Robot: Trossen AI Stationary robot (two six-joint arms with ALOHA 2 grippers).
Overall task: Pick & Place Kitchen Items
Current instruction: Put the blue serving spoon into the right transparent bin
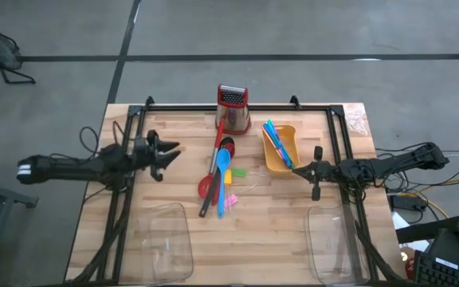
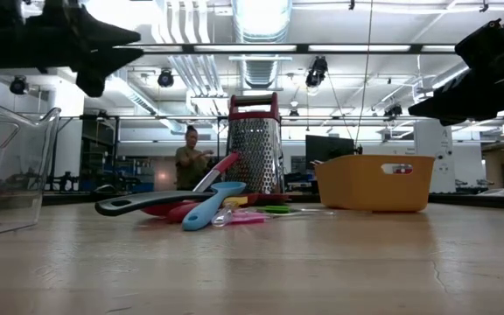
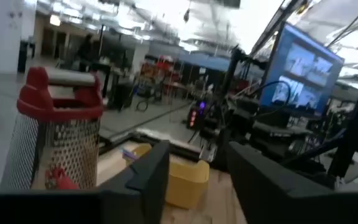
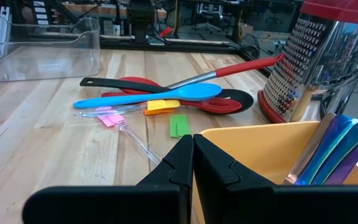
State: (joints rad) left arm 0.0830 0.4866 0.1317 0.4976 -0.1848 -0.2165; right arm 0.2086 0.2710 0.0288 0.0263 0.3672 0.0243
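Overhead view of a wooden tabletop (image 1: 293, 231) w/ 2 dark robot arms. The left tool (image 1: 168, 155) hovers above the tabletop's left side, fingers (image 3: 151, 171) parted, holding nothing. The right tool (image 1: 315, 172) hangs just right of a yellow bin (image 1: 281, 163), fingers pressed together, empty.

Kitchen items lie in a pile at the tabletop's centre: a blue spoon (image 4: 151, 96), a black ladle (image 4: 129, 83), red spoons (image 1: 207, 187) and a red-handled utensil (image 4: 229, 70), all crossing and touching. Small pink (image 4: 109, 118), yellow (image 4: 161, 106) and green (image 4: 178, 124) pieces lie beside the pile on its right. At the far edge of the pile stands a metal box grater (image 1: 233, 108) w/ a red handle, upright. The yellow bin sits right of the grater and holds blue, pink and other coloured sticks (image 1: 276, 142).

2 clear plastic trays rest at the near edge, 1 at left (image 1: 168, 239), 1 at right (image 1: 335, 243). A person (image 2: 190, 157) stands in the room far beyond the tabletop.
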